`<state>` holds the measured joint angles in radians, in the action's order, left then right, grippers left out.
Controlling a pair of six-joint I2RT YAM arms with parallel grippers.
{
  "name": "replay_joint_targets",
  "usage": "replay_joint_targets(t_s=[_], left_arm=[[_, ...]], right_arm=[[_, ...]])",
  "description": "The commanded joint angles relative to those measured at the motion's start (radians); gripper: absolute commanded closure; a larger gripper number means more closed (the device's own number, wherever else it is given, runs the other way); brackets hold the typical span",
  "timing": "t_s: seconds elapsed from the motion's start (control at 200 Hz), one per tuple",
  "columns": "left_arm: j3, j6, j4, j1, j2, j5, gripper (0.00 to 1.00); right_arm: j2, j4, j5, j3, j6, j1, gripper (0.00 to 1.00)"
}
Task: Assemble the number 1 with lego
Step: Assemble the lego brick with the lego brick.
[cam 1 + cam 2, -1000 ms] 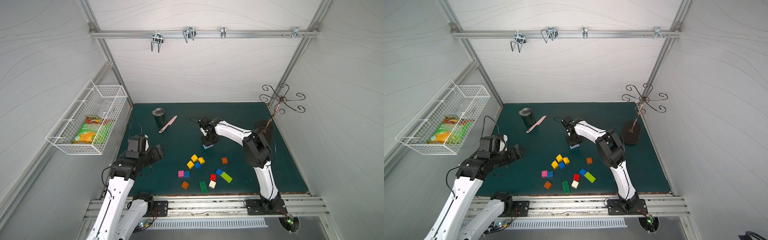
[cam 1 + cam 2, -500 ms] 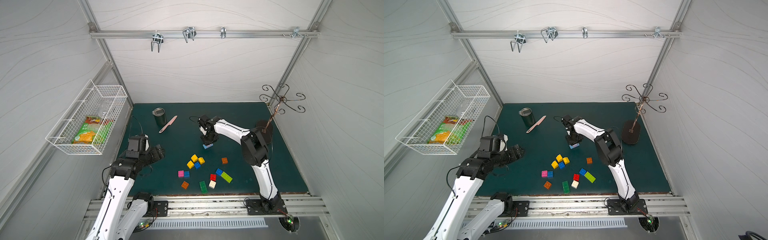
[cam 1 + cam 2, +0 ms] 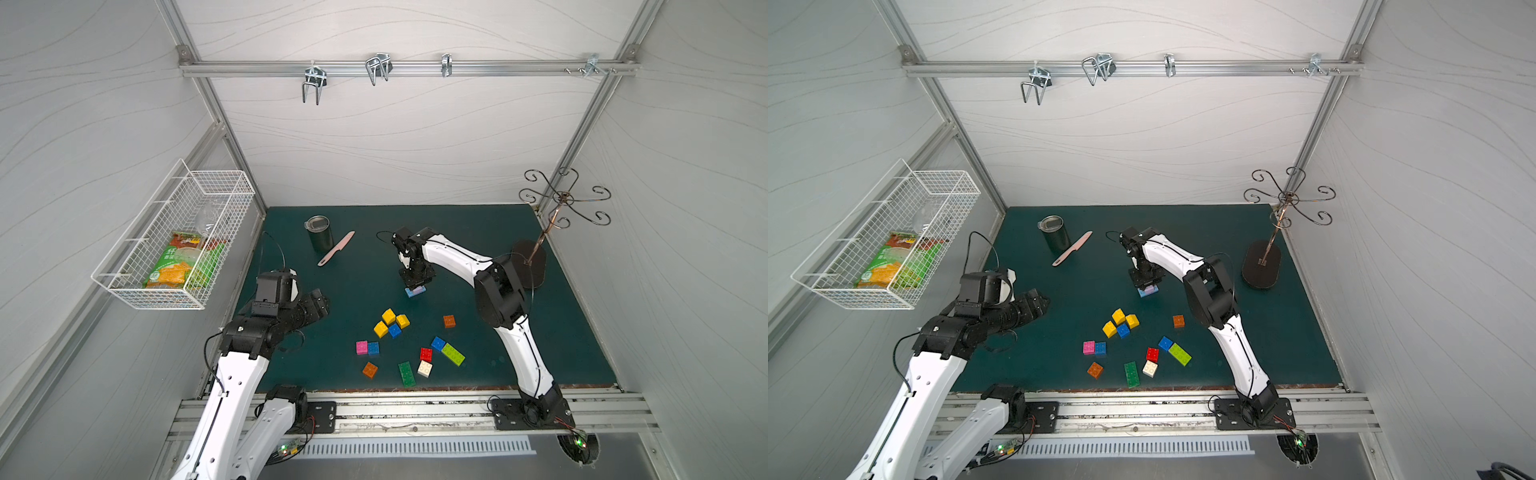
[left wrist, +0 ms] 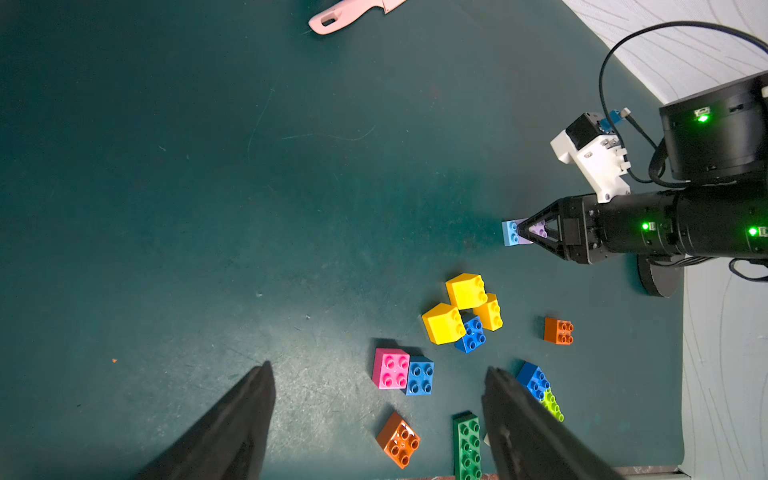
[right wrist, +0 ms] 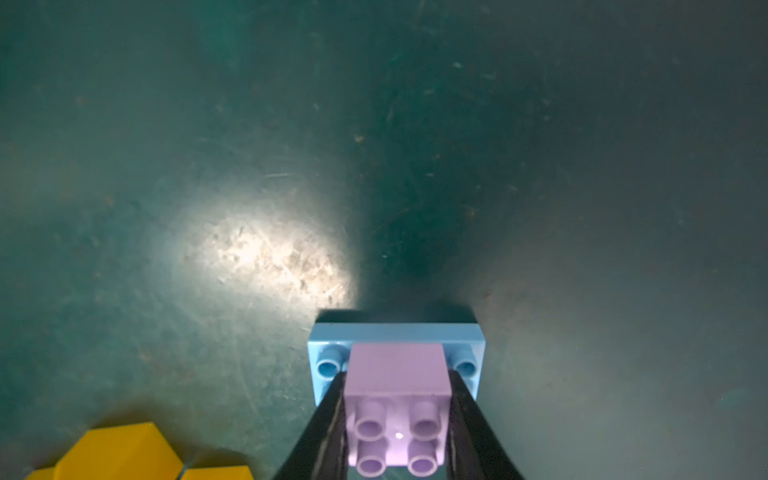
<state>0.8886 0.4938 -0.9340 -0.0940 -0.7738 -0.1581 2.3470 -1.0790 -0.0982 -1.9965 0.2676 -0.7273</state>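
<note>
**My right tool point(image 3: 415, 283) clamps a lilac square brick point(image 5: 397, 374) seated studs-up on the middle of a light blue longer brick point(image 5: 395, 333).**

The light blue brick lies flat mid-way across the dark green surface point(image 3: 478, 220). Its long axis runs from one of my fingers to the other, roughly parallel to the near edge in both top views. My left tool point(image 3: 321, 301) hovers by the left edge, jaws apart and empty. Loose toward the front are three yellow square bricks point(image 3: 389, 316), three blue bricks point(image 3: 395, 331), two orange bricks point(image 3: 449, 321), one pink brick point(image 3: 361, 347), one red brick point(image 3: 426, 354) and one white brick point(image 3: 424, 368). One green longer brick point(image 3: 406, 374) points front to back, and one lime longer brick point(image 3: 453, 354) lies diagonally.
</note>
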Motion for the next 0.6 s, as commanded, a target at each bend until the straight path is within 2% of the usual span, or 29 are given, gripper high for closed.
replay_joint_targets(t_s=[0.0, 0.25, 0.39, 0.595], left_arm=[[0.008, -0.001, 0.043, -0.003, 0.012, -0.008, 0.16], [0.006, -0.001, 0.046, -0.003, 0.025, -0.020, 0.16], [0.004, -0.003, 0.049, -0.003, 0.036, -0.027, 0.15], [0.004, -0.004, 0.051, -0.003, 0.045, -0.039, 0.15]], right_arm=[[0.147, 0.008, 0.011, 0.095, 0.142, 0.003, 0.94], [0.056, 0.021, 0.101, 0.138, 0.333, -0.010, 0.88], [0.051, -0.014, 0.093, 0.096, 0.376, -0.035, 0.73], [-0.004, -0.052, 0.075, 0.069, 0.411, -0.034, 0.57]])
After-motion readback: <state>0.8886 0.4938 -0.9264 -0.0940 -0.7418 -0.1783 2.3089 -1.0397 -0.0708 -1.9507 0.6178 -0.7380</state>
